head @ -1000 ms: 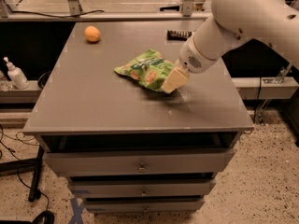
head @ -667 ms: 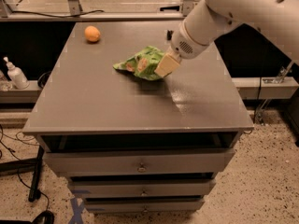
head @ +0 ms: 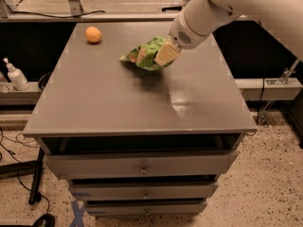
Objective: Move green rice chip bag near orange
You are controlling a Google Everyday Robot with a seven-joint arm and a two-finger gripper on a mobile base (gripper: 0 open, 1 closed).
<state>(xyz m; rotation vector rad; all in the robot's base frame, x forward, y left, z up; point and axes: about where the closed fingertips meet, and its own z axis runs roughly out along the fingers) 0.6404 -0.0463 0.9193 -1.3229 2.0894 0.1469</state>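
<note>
Gripper [head: 164, 56] above bench [head: 142, 108] middle, nearer far edge; fingers [head: 168, 52] clamped on green bag [head: 142, 56], lifted off surface. Orange [head: 93, 34] by far left corner, well apart. White bottle [head: 15, 74] beyond left edge.

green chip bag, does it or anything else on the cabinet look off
Only the green rice chip bag: it hangs crumpled and tilted from the hand, seemingly just off the cabinet top, apart from the orange near a far corner. Nothing looks spilled or damaged.
</note>
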